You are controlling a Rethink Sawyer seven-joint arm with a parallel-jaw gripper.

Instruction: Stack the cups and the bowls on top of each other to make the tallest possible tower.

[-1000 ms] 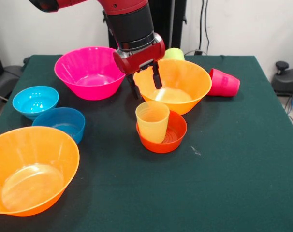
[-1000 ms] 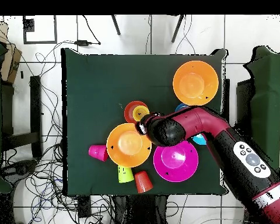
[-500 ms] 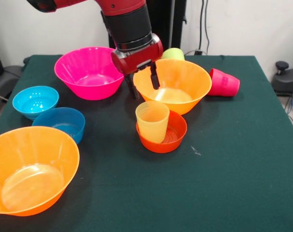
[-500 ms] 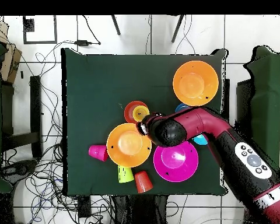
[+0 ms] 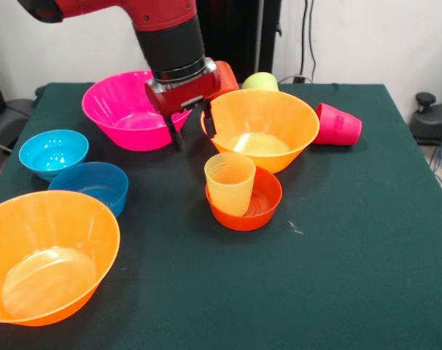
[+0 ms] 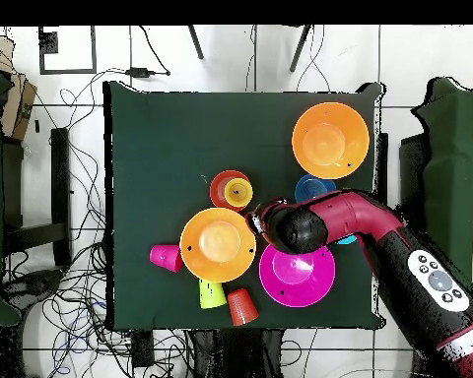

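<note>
the hand (image 5: 190, 125) hangs with its fingers spread a bit and nothing between them, in the gap between the pink bowl (image 5: 130, 109) and the big orange bowl (image 5: 261, 130). the ribbed yellow cup (image 5: 230, 183) stands upright in the small red-orange bowl (image 5: 259, 200), just in front of that big orange bowl, clear of the hand. a red-pink cup (image 5: 338, 125) lies tipped against the big orange bowl's other side.
</note>
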